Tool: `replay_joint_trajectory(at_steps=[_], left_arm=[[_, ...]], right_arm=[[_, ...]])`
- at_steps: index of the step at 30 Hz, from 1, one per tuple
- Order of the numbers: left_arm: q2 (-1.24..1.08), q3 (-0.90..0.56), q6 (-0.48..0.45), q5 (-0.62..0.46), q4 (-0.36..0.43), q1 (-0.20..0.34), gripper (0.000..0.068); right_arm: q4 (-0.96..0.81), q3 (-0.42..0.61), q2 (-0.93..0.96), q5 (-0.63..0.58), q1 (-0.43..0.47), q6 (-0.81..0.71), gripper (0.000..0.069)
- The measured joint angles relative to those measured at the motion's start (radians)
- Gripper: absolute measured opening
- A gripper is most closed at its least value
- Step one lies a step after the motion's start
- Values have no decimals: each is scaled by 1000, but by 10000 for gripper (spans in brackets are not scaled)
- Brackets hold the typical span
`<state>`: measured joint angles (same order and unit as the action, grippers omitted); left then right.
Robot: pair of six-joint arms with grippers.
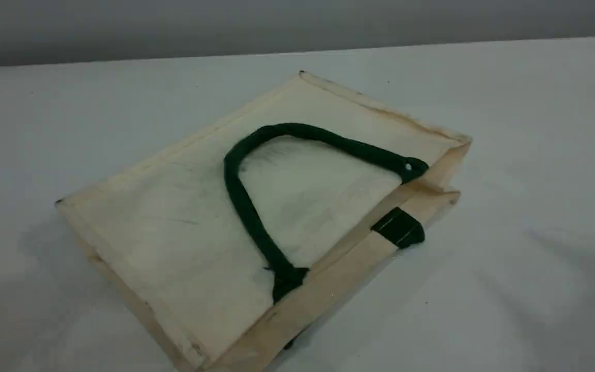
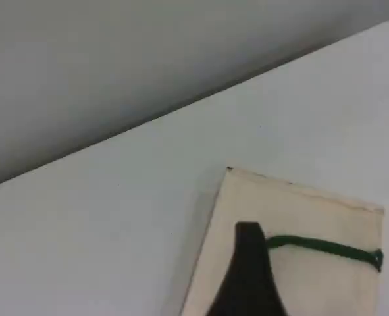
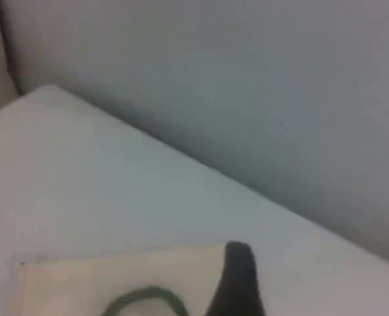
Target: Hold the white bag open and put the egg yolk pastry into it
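The white bag (image 1: 184, 217) lies flat on the table, its mouth toward the near right. One dark green handle (image 1: 240, 201) rests curled on its top face, and a green tab (image 1: 398, 227) shows at the mouth edge. Neither arm appears in the scene view. In the left wrist view a dark fingertip (image 2: 250, 263) hangs above the bag (image 2: 299, 217) near the handle (image 2: 326, 248). In the right wrist view a dark fingertip (image 3: 237, 276) hovers over the bag's (image 3: 115, 276) edge, with nothing on it. The egg yolk pastry is out of view.
The pale table (image 1: 509, 232) spreads around the bag on all sides. Its far edge (image 1: 173, 58) meets a grey wall.
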<state>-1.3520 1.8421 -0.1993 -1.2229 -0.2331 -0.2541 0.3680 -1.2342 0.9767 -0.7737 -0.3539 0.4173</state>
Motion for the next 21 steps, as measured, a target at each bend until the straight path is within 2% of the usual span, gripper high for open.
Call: replay_joint_trajectory(at_steps=[4, 11, 17, 21], left_arm=[[132, -104, 4, 0, -1, 0, 510], [398, -374, 25, 0, 0, 0, 511], [621, -615, 25, 0, 0, 0, 511], [772, -739, 25, 1, 2, 0, 511]], right_arm=[[-60, 0, -160, -105, -1, -70, 533], [-118, 0, -388, -272, -1, -158, 533], [-118, 5, -455, -436, -1, -224, 533], [-122, 54, -479, -445, -6, -284, 533]])
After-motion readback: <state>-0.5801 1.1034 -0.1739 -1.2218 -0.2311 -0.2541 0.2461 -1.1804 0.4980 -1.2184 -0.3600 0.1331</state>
